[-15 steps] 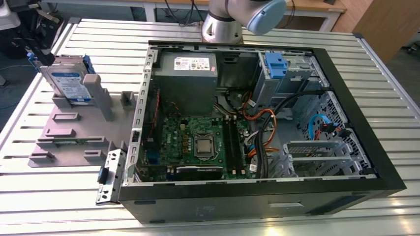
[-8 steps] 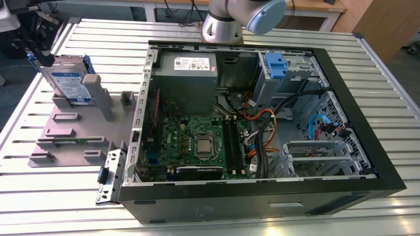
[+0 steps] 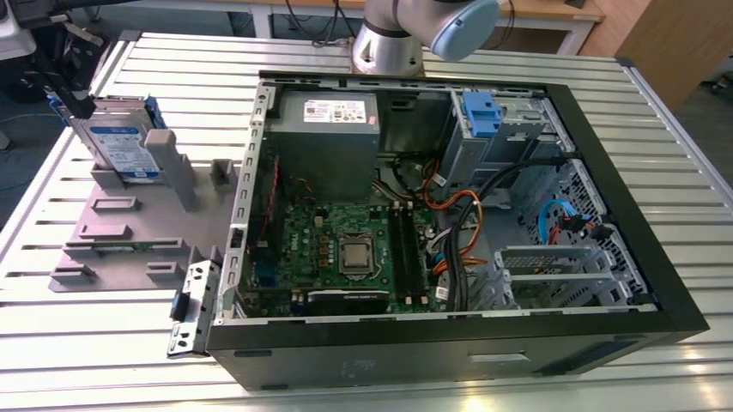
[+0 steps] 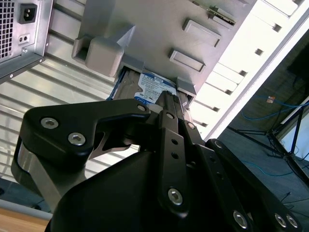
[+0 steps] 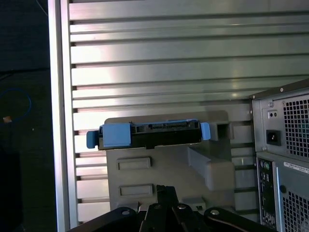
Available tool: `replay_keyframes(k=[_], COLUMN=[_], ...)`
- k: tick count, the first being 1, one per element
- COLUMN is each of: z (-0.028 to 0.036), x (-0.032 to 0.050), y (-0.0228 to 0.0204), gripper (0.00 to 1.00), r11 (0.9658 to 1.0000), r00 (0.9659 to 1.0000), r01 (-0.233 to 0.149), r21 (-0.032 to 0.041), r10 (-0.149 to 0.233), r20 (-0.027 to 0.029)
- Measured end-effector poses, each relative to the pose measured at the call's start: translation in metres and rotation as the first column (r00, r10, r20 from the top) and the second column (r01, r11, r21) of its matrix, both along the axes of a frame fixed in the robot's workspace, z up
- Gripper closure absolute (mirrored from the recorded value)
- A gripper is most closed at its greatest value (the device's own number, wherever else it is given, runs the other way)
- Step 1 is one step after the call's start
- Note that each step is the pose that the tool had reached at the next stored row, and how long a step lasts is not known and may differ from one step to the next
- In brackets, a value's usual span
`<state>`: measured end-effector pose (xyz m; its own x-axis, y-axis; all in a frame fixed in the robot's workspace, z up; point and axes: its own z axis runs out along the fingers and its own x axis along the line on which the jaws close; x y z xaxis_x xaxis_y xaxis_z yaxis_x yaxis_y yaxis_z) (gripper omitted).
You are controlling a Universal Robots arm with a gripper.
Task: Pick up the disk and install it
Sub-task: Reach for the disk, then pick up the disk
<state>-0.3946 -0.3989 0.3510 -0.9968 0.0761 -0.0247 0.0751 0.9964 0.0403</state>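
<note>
Pickup step: disk (image 3: 120, 142) stands upright in the grey holder (image 3: 126, 227), gripper (image 3: 78, 107) just beside it, it's shut. Grab needs lining up over the disk's top edge

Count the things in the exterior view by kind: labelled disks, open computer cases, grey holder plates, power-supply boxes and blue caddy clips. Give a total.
labelled disk: 1
open computer case: 1
grey holder plate: 1
power-supply box: 1
blue caddy clip: 1
Total: 5
</note>
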Motion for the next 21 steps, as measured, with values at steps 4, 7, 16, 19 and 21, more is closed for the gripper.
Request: replay_keyframes(k=[4, 7, 16, 19, 21], z=[-0.0001, -0.0001, -0.0001, -0.0002, -0.0002], x=[0.0000, 0.0000, 0.0000, 0.0000, 0.0000], y=[0.0000, 0.0000, 0.0000, 0.0000, 0.0000], gripper=[0.90, 0.90, 0.90, 0.90, 0.90], r11=[1.0000, 1.0000, 0.9996, 0.9987, 0.9979], r00=[1.0000, 1.0000, 0.9996, 0.9987, 0.9979], r01=[0.000, 0.000, -0.028, -0.051, -0.064], r21=[0.0000, 0.0000, 0.0000, 0.0000, 0.0000], r10=[0.000, 0.000, 0.028, 0.051, 0.064], r20=[0.0000, 0.0000, 0.0001, 0.0000, 0.0000])
